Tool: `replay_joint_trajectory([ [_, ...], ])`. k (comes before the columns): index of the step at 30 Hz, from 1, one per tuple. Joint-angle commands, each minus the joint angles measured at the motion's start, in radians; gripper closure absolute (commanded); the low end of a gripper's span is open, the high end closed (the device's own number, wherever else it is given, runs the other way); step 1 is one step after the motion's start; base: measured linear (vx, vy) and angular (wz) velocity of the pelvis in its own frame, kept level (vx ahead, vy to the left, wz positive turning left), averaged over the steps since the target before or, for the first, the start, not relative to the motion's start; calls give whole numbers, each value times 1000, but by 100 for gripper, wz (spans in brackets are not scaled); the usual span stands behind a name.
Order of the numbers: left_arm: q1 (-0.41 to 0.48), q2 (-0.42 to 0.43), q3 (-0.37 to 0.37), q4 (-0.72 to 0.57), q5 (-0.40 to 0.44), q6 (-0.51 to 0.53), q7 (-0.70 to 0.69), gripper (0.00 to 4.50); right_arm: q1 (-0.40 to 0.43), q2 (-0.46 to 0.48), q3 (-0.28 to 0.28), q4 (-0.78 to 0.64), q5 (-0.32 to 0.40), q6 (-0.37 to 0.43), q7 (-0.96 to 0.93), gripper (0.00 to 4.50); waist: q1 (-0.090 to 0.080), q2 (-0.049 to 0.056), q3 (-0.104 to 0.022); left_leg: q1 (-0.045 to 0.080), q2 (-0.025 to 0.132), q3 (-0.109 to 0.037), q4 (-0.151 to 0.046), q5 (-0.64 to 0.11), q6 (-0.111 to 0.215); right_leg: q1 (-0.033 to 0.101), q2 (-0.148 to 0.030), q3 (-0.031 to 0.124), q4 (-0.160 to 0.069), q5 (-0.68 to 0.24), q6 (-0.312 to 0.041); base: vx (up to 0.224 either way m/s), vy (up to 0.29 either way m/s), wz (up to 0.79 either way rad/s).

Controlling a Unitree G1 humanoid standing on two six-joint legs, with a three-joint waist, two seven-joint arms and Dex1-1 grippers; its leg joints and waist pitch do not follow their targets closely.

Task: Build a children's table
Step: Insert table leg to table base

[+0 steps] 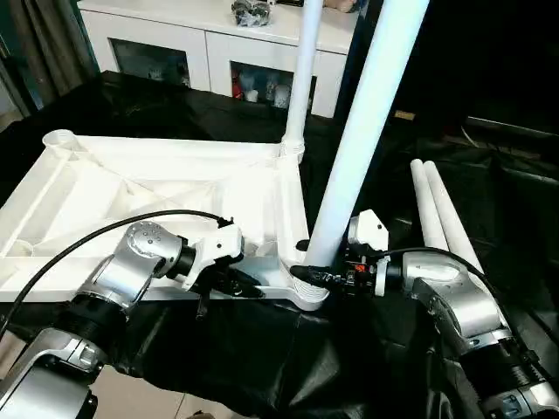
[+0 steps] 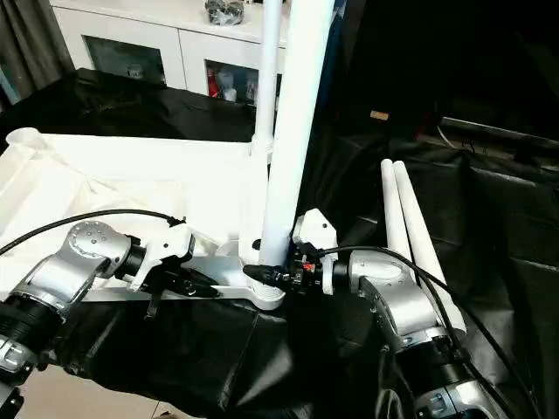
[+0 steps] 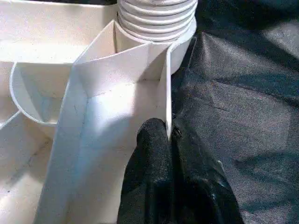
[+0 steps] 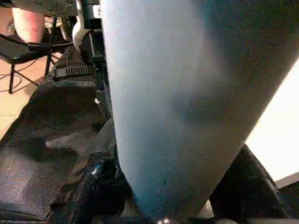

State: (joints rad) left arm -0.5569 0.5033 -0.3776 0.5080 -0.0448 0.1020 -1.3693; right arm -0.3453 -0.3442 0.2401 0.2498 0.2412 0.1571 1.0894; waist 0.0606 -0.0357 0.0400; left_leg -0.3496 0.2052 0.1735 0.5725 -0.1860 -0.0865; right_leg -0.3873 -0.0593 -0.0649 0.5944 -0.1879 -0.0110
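The white tabletop (image 1: pixel 175 175) lies upside down on black cloth, ribs up. One white leg (image 1: pixel 302 78) stands in its far right corner socket. A second leg (image 1: pixel 367 131) leans slightly in the near right corner socket (image 1: pixel 306 292), and my right gripper (image 1: pixel 316 275) is shut around it just above its base; in the right wrist view the leg (image 4: pixel 187 93) sits between the black fingers (image 4: pixel 103 182). My left gripper (image 1: pixel 234 285) is shut on the tabletop's near rim, with the fingers (image 3: pixel 149 177) pinching the thin wall (image 3: pixel 167 93) a short way from that socket.
Two more white legs (image 1: pixel 439 218) lie side by side on the cloth to the right. An empty round socket (image 1: pixel 59 138) shows at the tabletop's far left corner. A white cabinet (image 1: pixel 201 35) with glass doors stands behind.
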Motion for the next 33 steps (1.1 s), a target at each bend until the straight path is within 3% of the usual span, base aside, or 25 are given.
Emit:
replay_joint_trajectory([
  [1, -45, -27, 1, -11, -1, -10, 21, 450, 54, 11, 100, 87, -67, 47, 7, 262, -7, 11, -21, 9, 32, -8, -81, -323, 13, 22, -77, 53, -84, -348, -174, 0, 0, 0],
  [3, -58, -58, 29, 5, 10, 23, 100, 450, 28, 50, 58, 137, -91, 10, -110, 262, -9, 13, -26, 16, 34, -9, -80, -350, -4, 18, -81, 53, -89, -408, -167, 0, 0, 0],
  [4, -58, -58, 29, 5, 10, 23, 100, 450, 28, 50, 58, 137, -91, 10, -110, 262, -10, 13, -22, 17, 32, -10, -81, -365, -8, 15, -81, 52, -93, -439, -162, 0, 0, 0],
  [8, -65, -115, 77, -15, -12, 107, 211, 450, -32, 116, -21, 256, -134, -14, -349, 262, -23, 9, -22, 15, 28, -22, -81, -399, -29, 16, -88, 43, -110, -609, -101, -28, 1, -3],
  [10, -52, -137, 87, -58, -21, 158, 250, 450, -64, 151, -56, 314, -136, 0, -450, 262, -30, 10, -21, 14, 28, -23, -80, -407, -25, 13, -87, 42, -112, -610, -97, -28, 3, -3],
  [11, -43, -146, 88, -82, -23, 183, 265, 450, -78, 164, -66, 341, -137, 12, -488, 262, -32, 16, -24, 16, 27, -24, -79, -404, -26, 11, -87, 43, -110, -601, -106, 0, 0, 0],
  [12, -32, -156, 87, -111, -26, 209, 276, 450, -95, 176, -73, 377, -143, 28, -533, 262, -34, 15, -24, 13, 28, -24, -80, -400, -25, 13, -87, 42, -111, -592, -108, 0, 0, 0],
  [13, -24, -163, 86, -131, -28, 227, 285, 450, -109, 185, -76, 404, -148, 40, -565, 262, -38, 13, -22, 1, 28, -25, -83, -380, -24, 20, -85, 42, -107, -564, -114, 0, 0, 0],
  [14, -12, -181, 84, -165, -25, 263, 310, 450, -132, 199, -81, 452, -154, 52, -612, 262, -37, 21, -24, 1, 28, -25, -83, -371, -25, 20, -84, 42, -103, -537, -118, 0, 0, 0],
  [16, 10, -231, 73, -229, -16, 330, 366, 450, -177, 237, -105, 542, -145, 60, -692, 262, -41, 19, -25, 5, 30, -23, -82, -375, -29, 17, -82, 44, -98, -508, -133, 0, 0, 0],
  [19, 27, -274, 55, -266, -2, 365, 411, 450, -211, 272, -131, 595, -139, 56, -739, 262, -52, 16, -27, 4, 28, -18, -78, -357, -24, 17, -80, 48, -96, -459, -153, 0, 0, 0],
  [22, 26, -282, 46, -259, 11, 362, 429, 450, -218, 283, -127, 597, -149, 52, -742, 262, -54, 14, -32, -2, 26, -14, -77, -320, -12, 24, -74, 49, -90, -375, -166, 0, 0, 0],
  [24, 22, -282, 38, -253, 17, 365, 446, 450, -226, 295, -123, 605, -158, 44, -749, 262, -54, 15, -33, 0, 26, -11, -76, -307, -7, 23, -72, 50, -85, -333, -179, 0, 0, 0],
  [27, 18, -280, 41, -254, 21, 380, 461, 450, -233, 308, -115, 610, -154, 35, -750, 262, -54, 16, -33, 0, 26, -11, -77, -311, -7, 24, -72, 50, -85, -334, -181, 0, 0, 0],
  [30, 19, -278, 47, -261, 30, 394, 468, 450, -244, 320, -117, 626, -152, 16, -753, 262, -56, 22, -34, 4, 26, -13, -77, -350, -14, 21, -75, 49, -90, -396, -169, 0, 0, 0],
  [33, 21, -276, 50, -264, 42, 402, 473, 450, -256, 338, -140, 649, -138, -7, -751, 262, -61, 19, -32, 5, 26, -16, -77, -377, -19, 16, -76, 47, -97, -448, -152, 0, 0, 0],
])
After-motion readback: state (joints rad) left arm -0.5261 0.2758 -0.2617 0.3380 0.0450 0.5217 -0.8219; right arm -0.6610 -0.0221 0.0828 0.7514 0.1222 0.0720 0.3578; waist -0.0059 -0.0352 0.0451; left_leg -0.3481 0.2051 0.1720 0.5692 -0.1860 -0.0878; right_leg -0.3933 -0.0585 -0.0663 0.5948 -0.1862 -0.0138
